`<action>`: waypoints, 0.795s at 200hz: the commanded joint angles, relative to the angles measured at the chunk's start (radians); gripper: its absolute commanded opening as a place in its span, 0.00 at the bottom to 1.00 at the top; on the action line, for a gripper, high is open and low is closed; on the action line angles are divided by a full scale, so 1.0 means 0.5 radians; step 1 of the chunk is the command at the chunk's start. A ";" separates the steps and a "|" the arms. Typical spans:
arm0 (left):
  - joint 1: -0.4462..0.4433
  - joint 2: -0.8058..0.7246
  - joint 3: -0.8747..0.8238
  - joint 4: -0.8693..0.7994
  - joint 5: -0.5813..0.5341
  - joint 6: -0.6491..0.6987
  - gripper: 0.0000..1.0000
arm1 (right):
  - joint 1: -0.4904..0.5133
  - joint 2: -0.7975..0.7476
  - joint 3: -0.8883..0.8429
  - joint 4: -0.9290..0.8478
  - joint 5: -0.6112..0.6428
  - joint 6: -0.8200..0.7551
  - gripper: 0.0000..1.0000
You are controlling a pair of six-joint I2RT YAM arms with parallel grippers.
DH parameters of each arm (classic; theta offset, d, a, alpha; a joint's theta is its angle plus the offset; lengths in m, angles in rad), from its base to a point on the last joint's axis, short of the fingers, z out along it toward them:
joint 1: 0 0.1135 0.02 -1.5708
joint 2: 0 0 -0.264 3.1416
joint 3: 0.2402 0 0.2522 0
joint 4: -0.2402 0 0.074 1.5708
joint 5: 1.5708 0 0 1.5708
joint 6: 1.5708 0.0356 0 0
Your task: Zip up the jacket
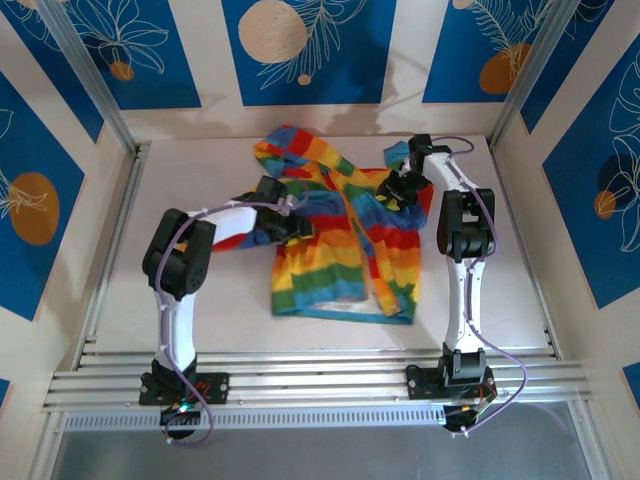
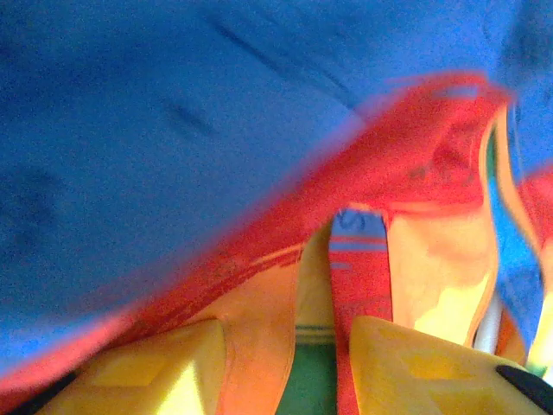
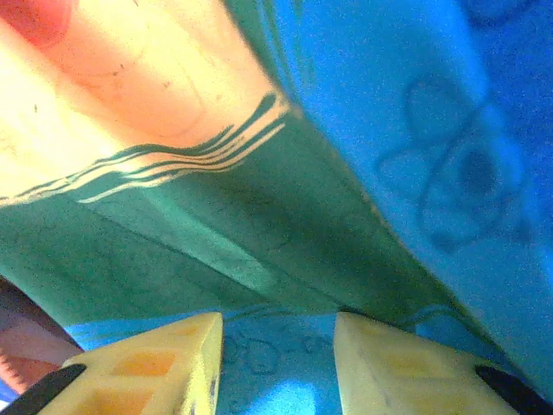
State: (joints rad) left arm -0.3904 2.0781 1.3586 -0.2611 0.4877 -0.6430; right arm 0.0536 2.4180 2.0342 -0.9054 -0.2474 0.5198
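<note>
- This is a robot test booth, like in a lab.
- A left arm (image 1: 172, 325) and a right arm (image 1: 458, 300) are bolted to metal rails (image 1: 320, 383).
- Walls with blue leaf pictures (image 1: 130, 50) close in the white table (image 1: 520, 280).

Jacket (image 2: 199, 147) blurred on my left wrist camera, left gripper (image 2: 287, 346) and right gripper (image 3: 276, 333) grips unreadable among folds

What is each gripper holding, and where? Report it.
Jacket fabric lies between both pairs of fingers: left gripper at its left side, right gripper at its upper right. A firm clamp cannot be told.
</note>
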 commanded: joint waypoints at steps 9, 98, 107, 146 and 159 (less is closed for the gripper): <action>0.211 0.130 0.095 -0.134 -0.145 0.106 0.44 | 0.028 -0.020 0.035 0.034 -0.136 0.068 0.39; 0.241 -0.362 0.196 -0.434 -0.312 0.347 0.55 | 0.137 -0.358 0.344 -0.210 0.042 -0.154 0.41; 0.233 -0.439 0.142 -0.435 -0.303 0.358 0.55 | 0.168 -0.460 0.252 -0.199 0.042 -0.157 0.41; 0.157 -0.777 -0.279 -0.399 -0.326 0.301 0.55 | 0.358 -0.961 -0.310 -0.045 0.043 -0.141 0.42; 0.081 -0.889 -0.422 -0.388 -0.369 0.268 0.55 | 0.424 -1.126 -0.564 0.054 0.065 -0.111 0.42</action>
State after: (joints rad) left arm -0.2901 1.6917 1.2678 -0.4252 0.3378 -0.4957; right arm 0.2100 1.9747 1.9259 -0.9257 -0.2234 0.4641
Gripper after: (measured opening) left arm 0.548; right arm 0.419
